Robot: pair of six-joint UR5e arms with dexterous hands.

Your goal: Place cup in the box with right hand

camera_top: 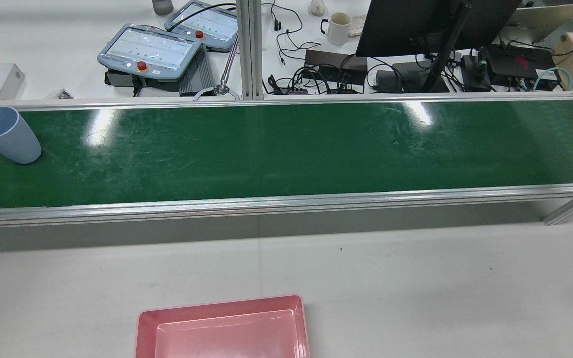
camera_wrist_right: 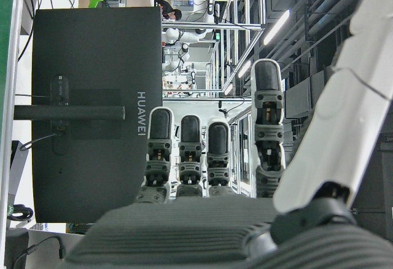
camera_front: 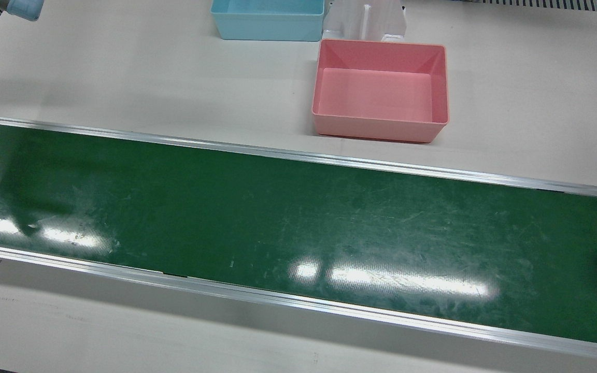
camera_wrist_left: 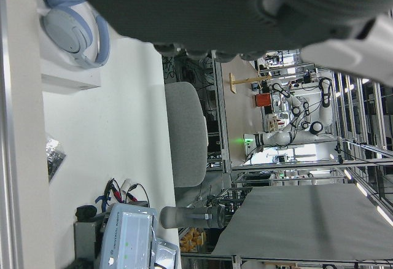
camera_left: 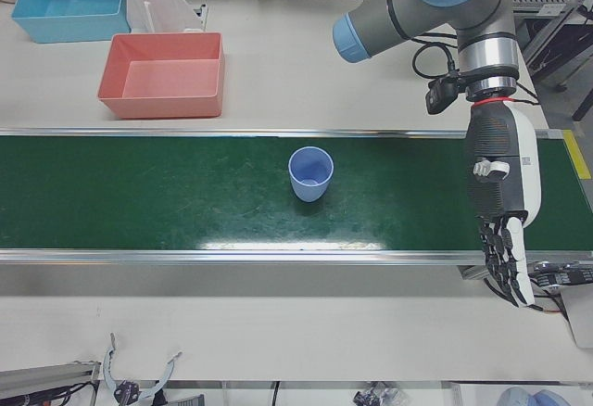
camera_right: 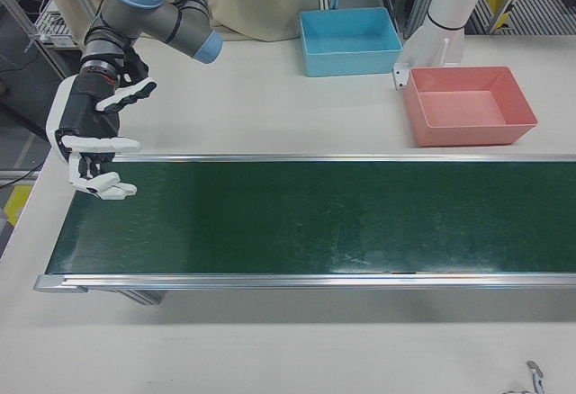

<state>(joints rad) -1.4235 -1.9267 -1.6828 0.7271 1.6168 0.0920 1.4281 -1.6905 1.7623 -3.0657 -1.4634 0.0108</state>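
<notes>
A light blue cup (camera_left: 310,174) stands upright on the green belt (camera_left: 139,202), toward the robot's left end; the rear view shows the cup (camera_top: 5,134) at its far left. The pink box (camera_left: 157,105) sits on the white table behind the belt, with nothing in it (camera_front: 376,127). My right hand (camera_right: 90,138) hovers open over the opposite end of the belt, far from the cup, and its spread fingers (camera_wrist_right: 190,152) hold nothing. My left hand (camera_left: 500,202) hangs open over the belt near its end, to the right of the cup in the left-front view, fingers pointing down.
A blue box (camera_right: 351,30) and a white pedestal (camera_right: 445,25) stand beside the pink box (camera_right: 472,133). Behind the belt in the rear view are teach pendants (camera_top: 149,52), a monitor (camera_top: 416,25), cables and a mug (camera_top: 338,27). Aluminium rails (camera_front: 298,155) edge the belt.
</notes>
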